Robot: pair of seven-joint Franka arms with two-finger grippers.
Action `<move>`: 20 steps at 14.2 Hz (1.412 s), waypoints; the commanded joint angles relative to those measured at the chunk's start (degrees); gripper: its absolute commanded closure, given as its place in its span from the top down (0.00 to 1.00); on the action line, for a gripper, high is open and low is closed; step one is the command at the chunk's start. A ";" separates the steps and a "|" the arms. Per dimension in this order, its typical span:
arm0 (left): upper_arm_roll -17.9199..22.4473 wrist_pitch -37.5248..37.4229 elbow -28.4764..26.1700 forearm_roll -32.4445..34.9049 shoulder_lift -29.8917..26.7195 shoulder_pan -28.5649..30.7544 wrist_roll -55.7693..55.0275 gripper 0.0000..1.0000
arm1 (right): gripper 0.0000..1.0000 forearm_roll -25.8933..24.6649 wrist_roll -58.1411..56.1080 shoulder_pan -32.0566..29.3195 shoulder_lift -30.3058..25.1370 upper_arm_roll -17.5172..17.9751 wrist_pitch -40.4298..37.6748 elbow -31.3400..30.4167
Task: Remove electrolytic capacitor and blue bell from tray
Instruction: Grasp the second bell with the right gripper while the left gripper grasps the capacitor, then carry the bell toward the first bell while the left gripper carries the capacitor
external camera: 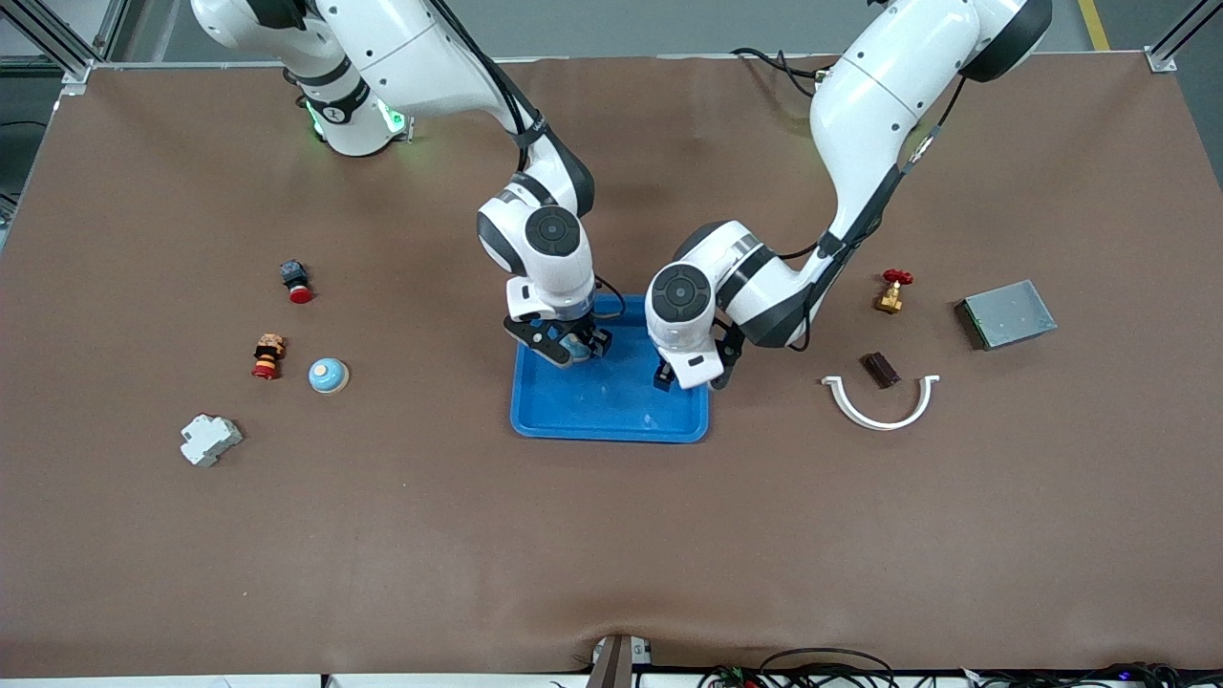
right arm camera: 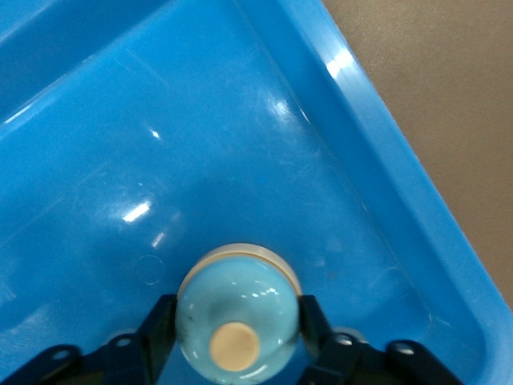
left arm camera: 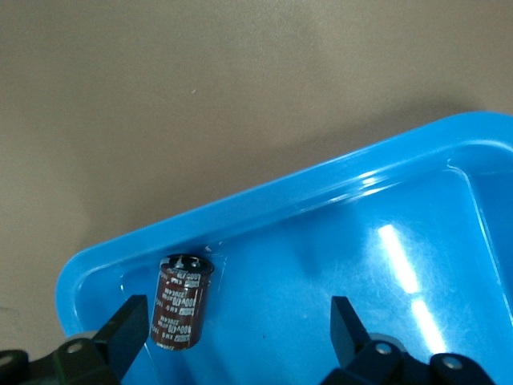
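The right gripper [right arm camera: 236, 333] has clamped the pale blue domed bell [right arm camera: 237, 311] inside the bright blue plastic tray [external camera: 611, 420] and should lift it next, while the left gripper [left arm camera: 240, 333], fingers spread, seems poised beside the brown cylindrical electrolytic capacitor [left arm camera: 183, 301]

We see an evenly lit scene, bright light falling from overhead. On the brown tabletop [external camera: 611, 535] shadows are soft and short, pooling darkest under the two arms. In both wrist views white streaks of glare run across the glossy blue tray [left arm camera: 417, 265], and a small highlight sits on the bell [right arm camera: 237, 317]. The front view is sharp; the wrist views soften slightly at their edges.
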 commanded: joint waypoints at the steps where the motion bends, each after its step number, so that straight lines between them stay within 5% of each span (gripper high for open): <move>1: 0.04 0.39 -0.39 1.37 -0.56 -0.33 -0.31 1.00 | 0.00 -1.07 1.45 -0.24 0.77 0.11 0.70 0.82; 8: 0.13 1.10 -0.30 1.28 1.64 -1.12 -0.31 1.00 | 0.00 -0.54 0.40 -2.16 -0.11 0.29 -1.14 2.40; 18: 0.39 1.10 -0.21 1.46 2.78 -1.12 -0.22 1.00 | 0.00 -0.10 -18.21 -10.86 -8.45 0.55 -17.83 3.54; 20: 0.39 1.10 -0.21 1.46 2.78 -0.95 -0.22 0.66 | 0.00 0.25 -22.69 -13.32 -9.86 0.55 -19.42 3.37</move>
